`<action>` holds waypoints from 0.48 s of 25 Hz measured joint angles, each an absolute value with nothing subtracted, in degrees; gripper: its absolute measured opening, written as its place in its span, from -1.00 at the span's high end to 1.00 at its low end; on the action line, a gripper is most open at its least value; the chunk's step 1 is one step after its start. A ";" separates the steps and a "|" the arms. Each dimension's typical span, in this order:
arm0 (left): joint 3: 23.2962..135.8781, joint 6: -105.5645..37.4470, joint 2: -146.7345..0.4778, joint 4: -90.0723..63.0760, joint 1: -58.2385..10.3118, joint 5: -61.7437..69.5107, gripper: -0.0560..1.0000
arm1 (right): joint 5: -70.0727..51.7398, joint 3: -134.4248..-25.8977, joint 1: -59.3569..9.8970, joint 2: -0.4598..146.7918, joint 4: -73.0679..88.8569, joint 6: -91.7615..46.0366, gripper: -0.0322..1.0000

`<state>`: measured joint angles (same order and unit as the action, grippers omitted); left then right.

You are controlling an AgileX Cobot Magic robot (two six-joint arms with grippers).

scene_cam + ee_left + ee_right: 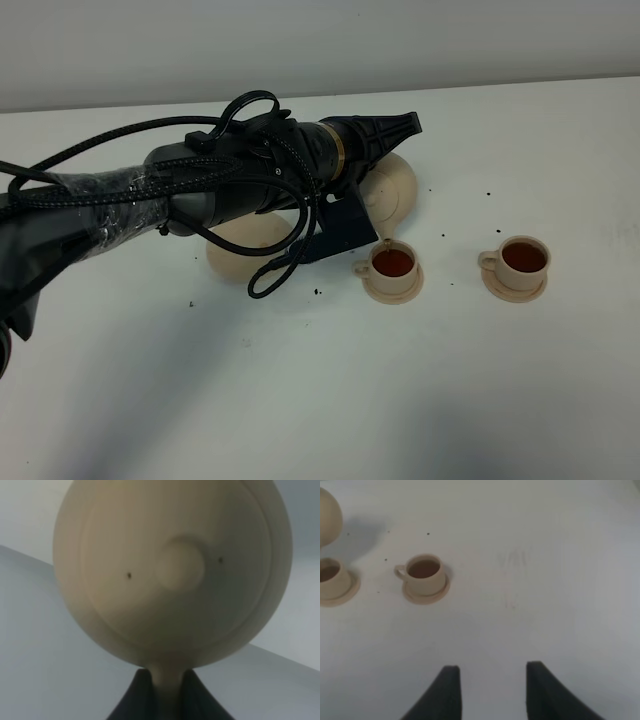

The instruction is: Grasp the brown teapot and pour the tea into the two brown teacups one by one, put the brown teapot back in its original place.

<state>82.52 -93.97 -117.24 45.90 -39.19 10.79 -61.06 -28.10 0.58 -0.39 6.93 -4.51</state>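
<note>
The left arm [150, 205] fills the foreground, its fingers [197, 700] clenched on the brown teapot [395, 185] by the handle, tipped spout-down over the nearer teacup [392, 266]. That cup looks nearly full of dark tea, so level the pot gently to avoid drips. The farther teacup [522, 260], beyond the fingers, is filled too. The large saucer [250, 245] sits bare beneath the arm. The right fingers [455, 690] hang released above the bench [320, 400].

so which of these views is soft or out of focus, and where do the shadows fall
Left wrist view: the brown teapot fills the frame, soft and blurred, its lower half shaded. Right wrist view: fairly sharp on the far teacup, with a grey shadow cast on the table beside the teapot's edge. Exterior high view: evenly lit, faint soft shadows under the left arm.
</note>
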 joint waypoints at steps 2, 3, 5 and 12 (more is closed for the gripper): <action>82.52 -93.97 -117.24 45.90 -39.19 10.79 0.61 | -61.06 -28.10 0.58 -0.39 6.93 -4.51 0.29; 82.52 -93.97 -117.24 45.85 -39.19 10.79 0.61 | -61.06 -28.10 0.58 -0.39 6.93 -4.51 0.29; 82.52 -93.97 -117.24 45.85 -39.19 10.79 0.61 | -61.06 -28.10 0.58 -0.39 6.93 -4.51 0.29; 82.52 -94.03 -117.24 45.85 -39.19 10.79 0.61 | -61.06 -28.10 0.58 -0.39 6.93 -4.51 0.29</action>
